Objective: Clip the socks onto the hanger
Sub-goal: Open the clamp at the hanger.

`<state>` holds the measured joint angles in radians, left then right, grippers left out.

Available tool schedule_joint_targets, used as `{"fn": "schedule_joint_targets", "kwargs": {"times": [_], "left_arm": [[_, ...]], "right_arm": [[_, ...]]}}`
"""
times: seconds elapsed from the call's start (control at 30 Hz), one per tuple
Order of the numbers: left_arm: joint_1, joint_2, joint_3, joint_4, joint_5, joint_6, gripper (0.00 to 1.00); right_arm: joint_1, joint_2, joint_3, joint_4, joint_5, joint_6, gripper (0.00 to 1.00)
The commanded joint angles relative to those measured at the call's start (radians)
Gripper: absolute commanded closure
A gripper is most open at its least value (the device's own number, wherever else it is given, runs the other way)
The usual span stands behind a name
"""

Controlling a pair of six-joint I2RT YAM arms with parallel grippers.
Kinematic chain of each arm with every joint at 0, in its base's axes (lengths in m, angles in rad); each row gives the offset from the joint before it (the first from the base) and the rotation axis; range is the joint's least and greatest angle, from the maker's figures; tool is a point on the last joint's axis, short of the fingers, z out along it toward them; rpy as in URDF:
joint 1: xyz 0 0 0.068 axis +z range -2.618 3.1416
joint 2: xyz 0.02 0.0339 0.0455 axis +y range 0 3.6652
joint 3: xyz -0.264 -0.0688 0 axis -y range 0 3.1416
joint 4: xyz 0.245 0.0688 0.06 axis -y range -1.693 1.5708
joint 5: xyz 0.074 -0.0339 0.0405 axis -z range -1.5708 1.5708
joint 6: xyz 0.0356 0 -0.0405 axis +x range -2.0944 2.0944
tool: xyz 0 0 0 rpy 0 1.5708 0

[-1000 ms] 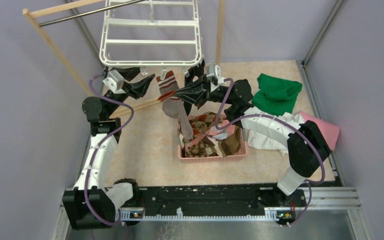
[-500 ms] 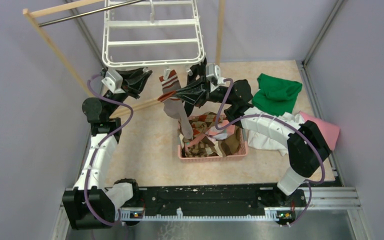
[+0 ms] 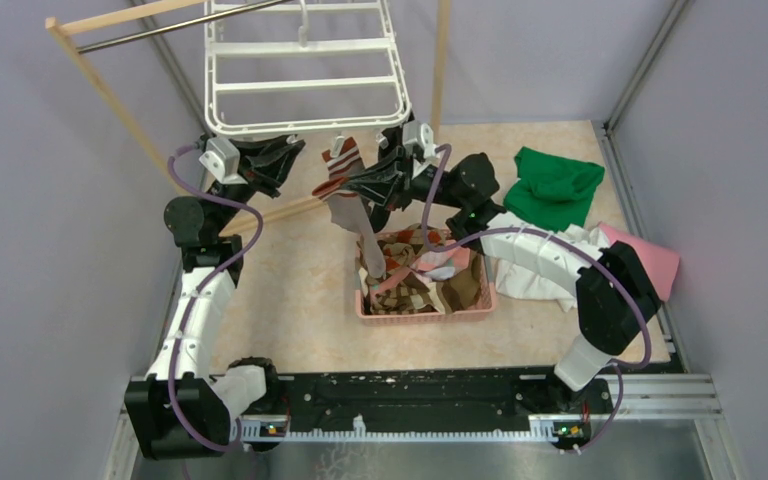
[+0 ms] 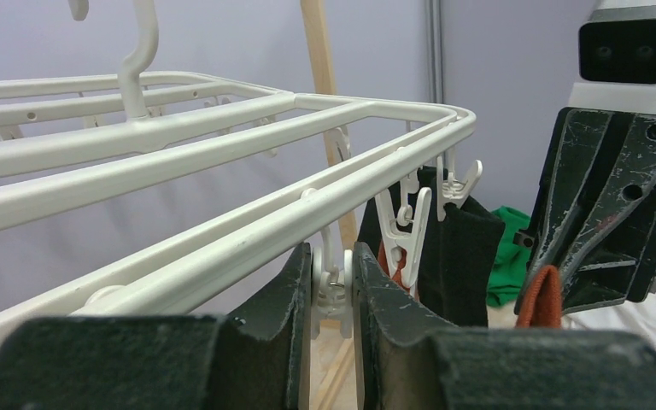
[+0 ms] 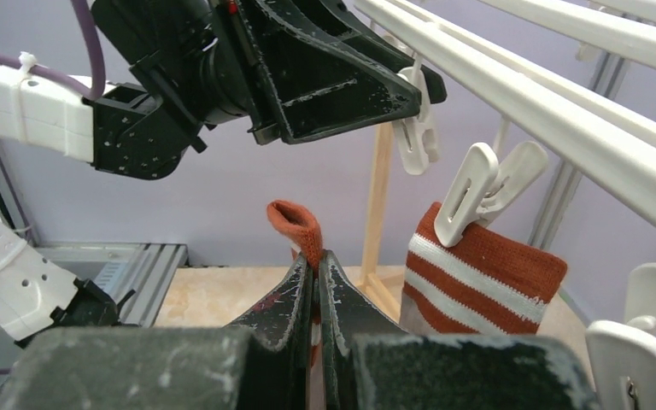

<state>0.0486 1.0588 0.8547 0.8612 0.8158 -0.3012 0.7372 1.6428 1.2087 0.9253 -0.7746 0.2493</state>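
The far part of the hanger (image 3: 300, 84) is cut off by the upper border of the top view, and only part of its hook is seen from the left wrist. From above, the small clips along its near edge can be told apart. The lower length of the held sock (image 5: 297, 224) cannot be separated there from the striped sock (image 5: 483, 273) beside it. Only a grey length is seen hanging down to the pink basket (image 3: 425, 316) at the middle of the worktop. The socks (image 3: 407, 290) in the basket are made out only as a brown and pink heap.

The left gripper (image 3: 298, 150) is placed at the near edge of the hanger, and its fingers (image 4: 295, 290) are pressed against both sides of a white clip (image 4: 333, 286) that hangs from that edge. The right gripper (image 5: 317, 265) is closed tight just below the same edge, with the orange cuff of the held sock pinched between its fingertips. The striped sock is gripped at its cuff by a second clip (image 5: 478, 192). A black sock (image 4: 461, 248) is hung close to the hanger's near right corner. A green cloth (image 3: 557, 185) is seen toward the right edge of the worktop
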Motion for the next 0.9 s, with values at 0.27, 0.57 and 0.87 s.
{"fn": "schedule_joint_targets", "kwargs": {"times": [0.27,0.57,0.87], "left_arm": [[-0.006,-0.012,0.06,0.034,-0.049,-0.172,0.9],[-0.006,-0.025,0.057,0.041,-0.048,-0.25,0.91],[-0.006,-0.037,0.052,0.052,-0.039,-0.269,0.91]], "right_arm": [[0.072,-0.012,0.133,-0.202,0.239,0.02,1.0],[0.106,0.018,0.19,-0.289,0.365,0.135,1.0],[0.12,0.059,0.245,-0.372,0.435,0.216,1.0]]}}
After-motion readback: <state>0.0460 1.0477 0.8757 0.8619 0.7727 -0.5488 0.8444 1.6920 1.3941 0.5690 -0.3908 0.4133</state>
